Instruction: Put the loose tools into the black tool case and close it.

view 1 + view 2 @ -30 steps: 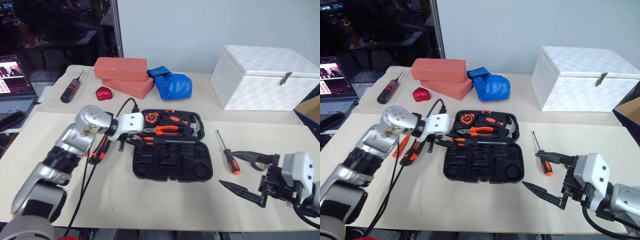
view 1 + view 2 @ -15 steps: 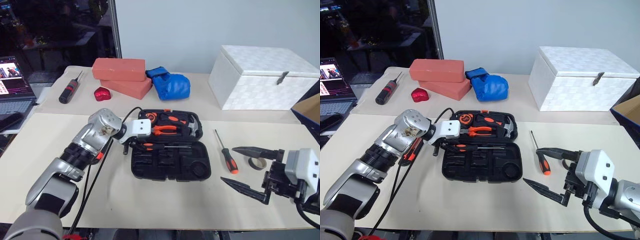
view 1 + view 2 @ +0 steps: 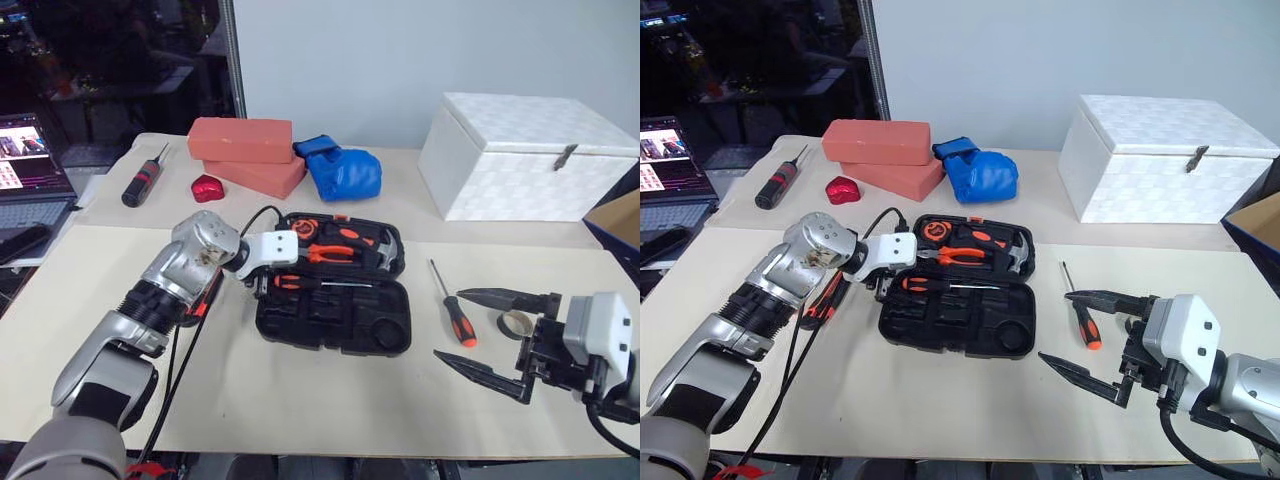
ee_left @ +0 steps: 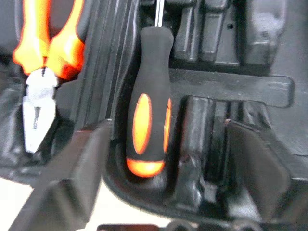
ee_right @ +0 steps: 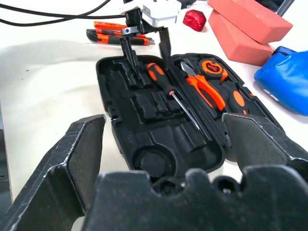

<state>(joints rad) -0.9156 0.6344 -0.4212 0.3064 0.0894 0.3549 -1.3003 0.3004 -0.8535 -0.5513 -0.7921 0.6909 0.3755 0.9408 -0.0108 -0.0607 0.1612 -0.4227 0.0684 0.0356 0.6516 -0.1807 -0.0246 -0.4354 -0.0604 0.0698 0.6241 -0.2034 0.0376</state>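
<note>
- Left eye view puts the black tool case (image 3: 335, 300) open and flat on the table (image 3: 300, 400), near its middle, with pliers (image 3: 335, 254), a hammer (image 3: 388, 258) and other orange-handled pieces in the far half.
- I see one screwdriver (image 4: 147, 130) lying in the near half, along the hinge line; its orange-and-black handle sits at the case's left end and its shaft runs toward the right end.
- My left gripper (image 5: 144, 41) hangs just over that handle with its fingers spread to either side; from the left wrist view the handle lies between them and looks let go, resting in the moulded slot.
- I find more loose tools (image 3: 825, 300) on the table just left of the case, partly hidden under my left arm; the right wrist view shows them as orange-and-black pieces beside a black cable.
- Another screwdriver (image 3: 452, 305) lies on the table right of the case, apart from it, with a roll of tape (image 3: 514, 322) beyond.
- My right gripper (image 3: 490, 335) hovers over the near right of the table, fingers wide apart and holding nothing.
- Further back I see a white box (image 3: 530, 155), a blue glove (image 3: 342, 168), two red bricks (image 3: 245, 150), a black screwdriver (image 3: 142, 178) and a laptop (image 3: 30, 170).
</note>
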